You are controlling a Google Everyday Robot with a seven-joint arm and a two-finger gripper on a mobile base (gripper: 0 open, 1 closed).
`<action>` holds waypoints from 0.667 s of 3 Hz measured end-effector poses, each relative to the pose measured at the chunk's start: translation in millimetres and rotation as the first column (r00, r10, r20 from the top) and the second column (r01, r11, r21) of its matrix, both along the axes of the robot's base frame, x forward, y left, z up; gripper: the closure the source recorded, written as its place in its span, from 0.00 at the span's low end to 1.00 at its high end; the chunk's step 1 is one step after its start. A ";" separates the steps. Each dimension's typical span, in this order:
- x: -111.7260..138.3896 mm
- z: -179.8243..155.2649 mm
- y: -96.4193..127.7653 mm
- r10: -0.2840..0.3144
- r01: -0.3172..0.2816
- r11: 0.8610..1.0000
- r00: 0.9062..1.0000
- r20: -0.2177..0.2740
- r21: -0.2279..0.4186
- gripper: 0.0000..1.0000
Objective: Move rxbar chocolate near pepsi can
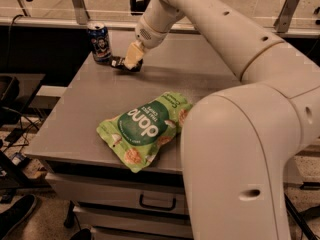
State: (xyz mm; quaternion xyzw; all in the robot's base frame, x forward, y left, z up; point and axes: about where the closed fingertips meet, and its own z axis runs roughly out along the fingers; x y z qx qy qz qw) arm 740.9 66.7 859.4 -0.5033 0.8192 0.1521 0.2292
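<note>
Black flat rxbar chocolate (119, 62) being released by cream gripper (133, 63); just beside cylindrical blue pepsi can (99, 42).

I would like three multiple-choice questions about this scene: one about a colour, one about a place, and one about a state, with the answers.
1. What colour is the large snack bag on the table?
A. red
B. green
C. yellow

2. Where is the hand?
A. above the bag
B. at the black snack bar, close to the can
C. at the table's near edge

3. How is the can placed?
A. upright
B. on its side
C. crushed flat

Answers: 1 B, its front is bright green. 2 B, the hand is at the bar near the table's far left corner, just right of the can. 3 A, its silver top faces up.
</note>
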 end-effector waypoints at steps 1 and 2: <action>2.2 -5.7 9.5 0.000 0.000 1.000 1.000 -0.009 0.005 0.53; 2.2 -8.9 11.7 0.003 -0.003 1.000 1.000 -0.013 0.004 0.30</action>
